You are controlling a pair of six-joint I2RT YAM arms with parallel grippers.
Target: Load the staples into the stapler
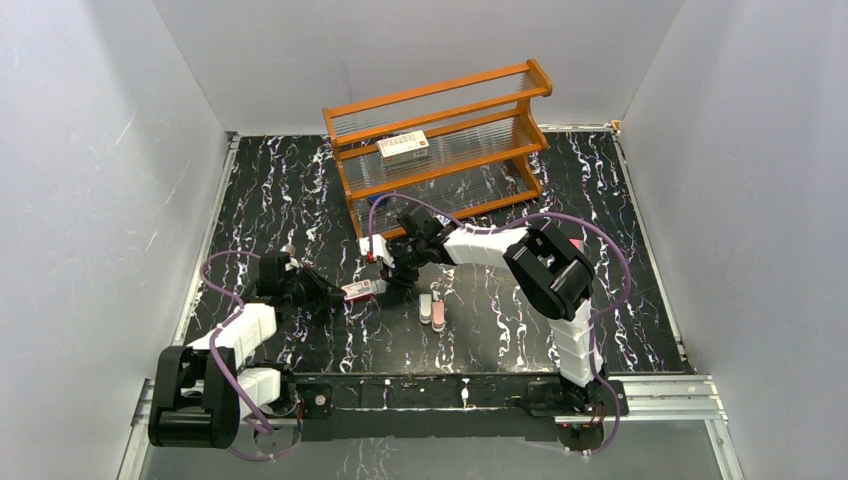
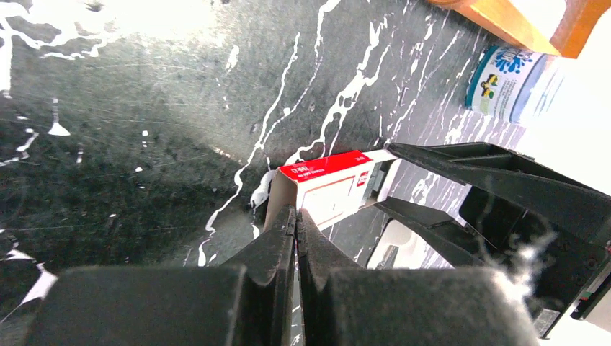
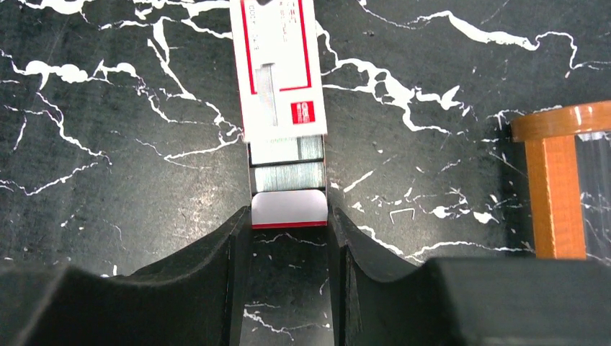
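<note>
The small red-and-white box (image 1: pixel 360 290) lies on the black marble table between my two grippers. Its inner tray is slid partly out, and the grey staples (image 3: pixel 290 175) show in the gap. My right gripper (image 3: pixel 288 216) has a finger against each side of the tray's white end tab. My left gripper (image 2: pixel 296 215) is shut, pinching the opposite end of the box (image 2: pixel 328 186). The white stapler (image 1: pixel 425 305) stands just right of the box, free of both grippers, and a part of the stapler (image 2: pixel 398 241) shows below the right gripper's lower finger in the left wrist view.
A peach stapler (image 1: pixel 438 316) stands beside the white one. Behind, an orange shelf rack (image 1: pixel 440 140) carries a larger red-and-white box (image 1: pixel 403 147). A small blue-and-white can (image 2: pixel 504 79) sits by the rack's foot (image 3: pixel 555 187). A loose staple (image 3: pixel 402 214) lies on the table.
</note>
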